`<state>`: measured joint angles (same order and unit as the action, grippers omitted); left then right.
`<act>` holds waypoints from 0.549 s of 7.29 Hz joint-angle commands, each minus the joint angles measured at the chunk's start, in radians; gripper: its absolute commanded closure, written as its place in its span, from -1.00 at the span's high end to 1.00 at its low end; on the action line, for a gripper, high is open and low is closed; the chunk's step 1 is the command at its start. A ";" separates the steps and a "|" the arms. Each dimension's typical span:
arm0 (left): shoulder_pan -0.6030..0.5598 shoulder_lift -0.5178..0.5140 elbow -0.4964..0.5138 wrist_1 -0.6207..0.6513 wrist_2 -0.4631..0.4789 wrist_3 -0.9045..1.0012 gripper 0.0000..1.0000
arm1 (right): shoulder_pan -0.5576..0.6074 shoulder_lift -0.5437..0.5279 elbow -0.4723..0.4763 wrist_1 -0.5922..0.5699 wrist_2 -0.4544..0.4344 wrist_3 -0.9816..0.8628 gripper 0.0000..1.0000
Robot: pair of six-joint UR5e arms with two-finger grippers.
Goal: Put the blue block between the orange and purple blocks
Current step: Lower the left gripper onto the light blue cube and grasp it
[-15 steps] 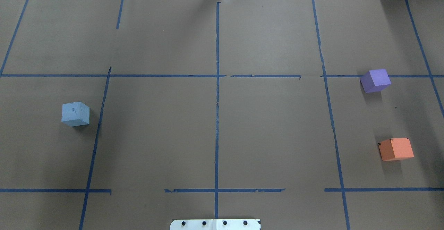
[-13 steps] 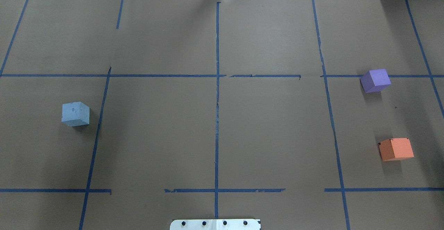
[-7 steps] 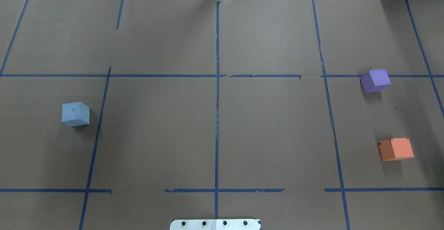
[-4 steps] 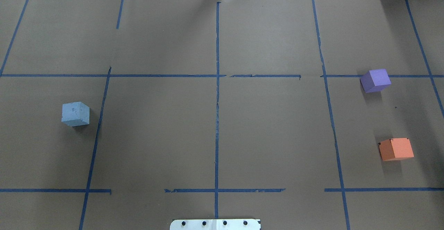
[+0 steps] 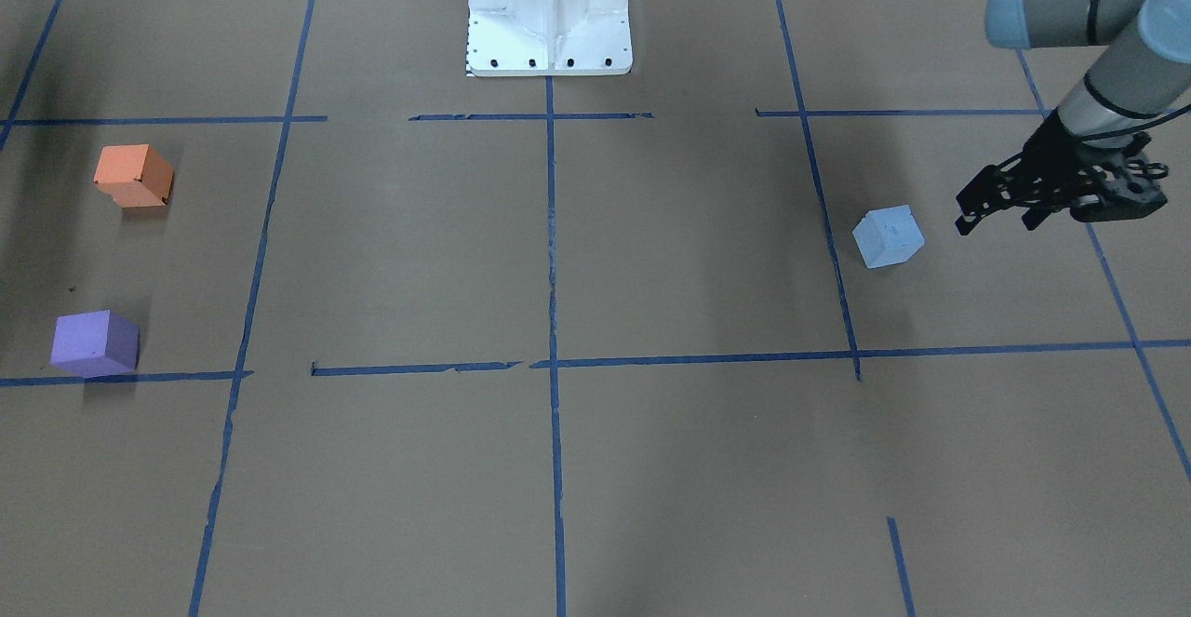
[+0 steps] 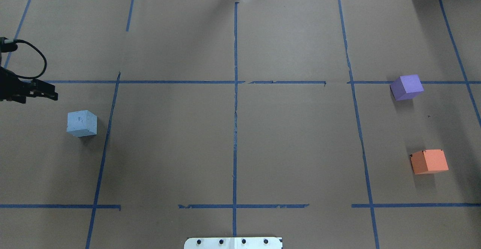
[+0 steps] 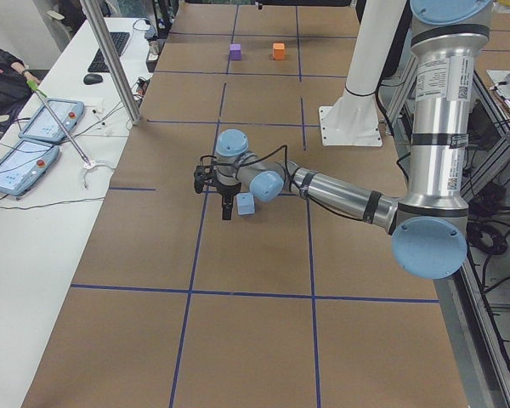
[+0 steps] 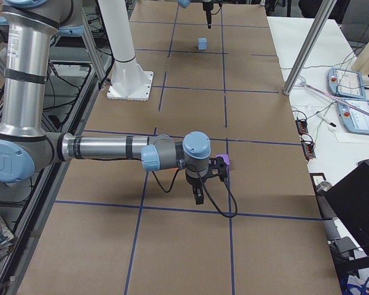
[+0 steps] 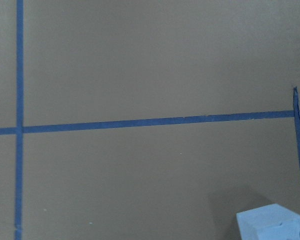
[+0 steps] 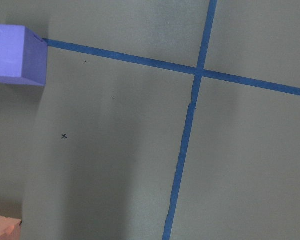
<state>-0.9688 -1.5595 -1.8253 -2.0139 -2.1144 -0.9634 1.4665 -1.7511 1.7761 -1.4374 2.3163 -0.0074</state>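
The light blue block point(image 6: 82, 123) sits on the brown table at the left; it also shows in the front view point(image 5: 889, 236) and at the left wrist view's lower right corner point(image 9: 272, 222). The purple block point(image 6: 407, 87) and the orange block point(image 6: 429, 161) sit apart at the far right, with bare paper between them. My left gripper point(image 6: 52, 94) hovers open and empty beside the blue block, farther out to the left and a little beyond it point(image 5: 994, 219). My right gripper point(image 8: 198, 196) shows only in the right side view, close to the purple block point(image 8: 223, 163); it is empty, but I cannot tell whether it is open or closed.
Blue tape lines divide the brown paper into a grid. The white robot base plate point(image 6: 233, 242) is at the near middle edge. A side table with tablets point(image 7: 34, 136) and a metal pole point(image 7: 110, 59) stand beyond the far edge.
My left gripper has come into the overhead view at its left edge, near the blue block. The three blocks have not moved.
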 commanded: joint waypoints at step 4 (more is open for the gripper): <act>0.129 -0.050 0.029 -0.017 0.028 -0.099 1.00 | 0.000 -0.001 0.002 0.000 0.000 0.000 1.00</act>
<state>-0.8711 -1.5964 -1.8059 -2.0316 -2.0889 -1.0311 1.4665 -1.7518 1.7773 -1.4373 2.3163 -0.0077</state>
